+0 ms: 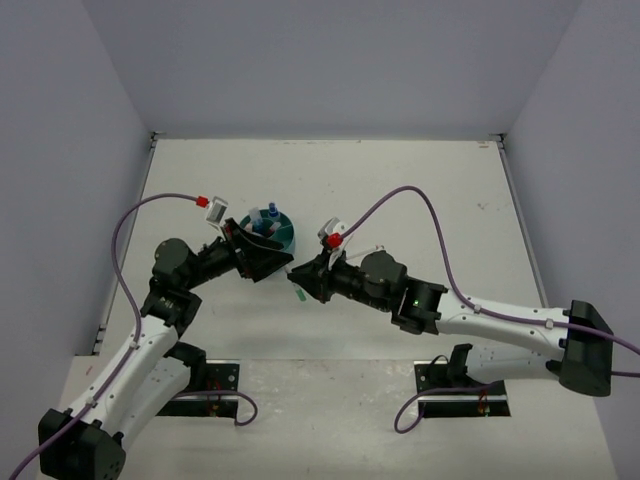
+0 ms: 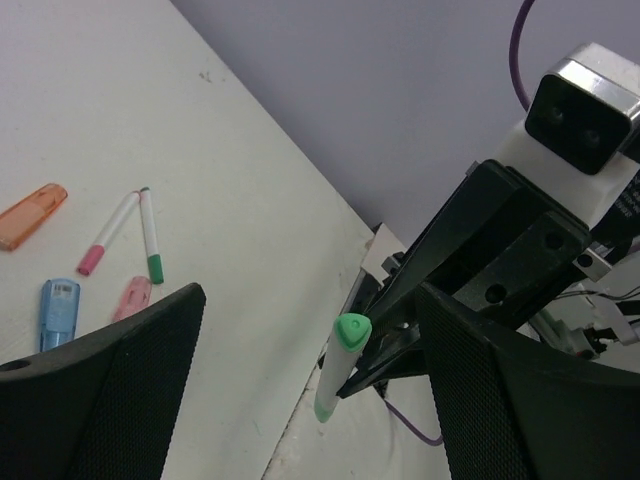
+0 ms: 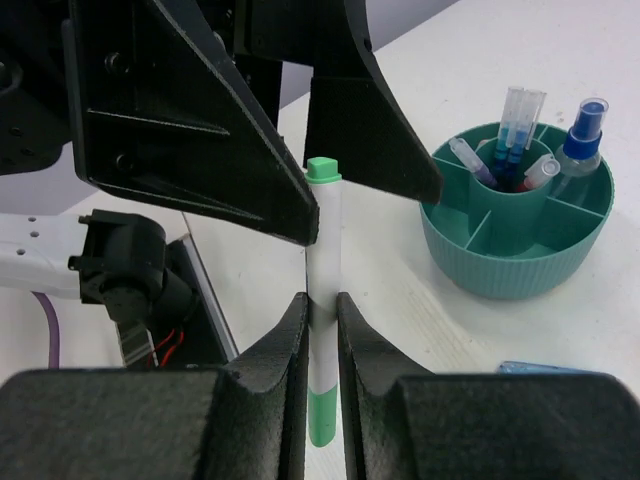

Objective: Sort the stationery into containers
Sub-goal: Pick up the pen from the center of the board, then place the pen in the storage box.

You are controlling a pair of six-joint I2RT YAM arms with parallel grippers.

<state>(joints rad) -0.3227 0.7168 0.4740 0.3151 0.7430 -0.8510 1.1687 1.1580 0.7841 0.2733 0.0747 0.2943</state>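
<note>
Mid-sort above the white table point(image 2: 230, 200): the right gripper point(image 3: 322, 305), bottom centre of its wrist view, is clamped on the lower barrel of a white, green-capped pen point(image 3: 322, 235) and holds it upright in the air. The left gripper point(image 2: 310, 310) hangs with its jaws spread apart on either side of the pen's capped end, not touching it. This looks like a hand-over from one arm to the other that has not yet been completed. At the right of the right wrist view stands the teal organizer point(image 3: 500, 265), already partly filled. Several pens point(image 3: 515, 130) stand in its central cup, and a blue-capped spray bottle point(image 3: 580, 140) stands in an outer compartment at the upper right. The other outer compartments in view look empty. At the left edge of the left wrist view, five items lie loose on the table and well apart from the organizer: an orange marker point(image 2: 35, 213), a pink-tipped pen point(image 2: 108, 232) meeting a green-tipped pen point(image 2: 150, 235) at their upper ends, a light-blue marker point(image 2: 58, 305) and a pink marker point(image 2: 130, 297). By this count the job appears to be about half done, with one pen in transit and five pieces left to collect.
</note>
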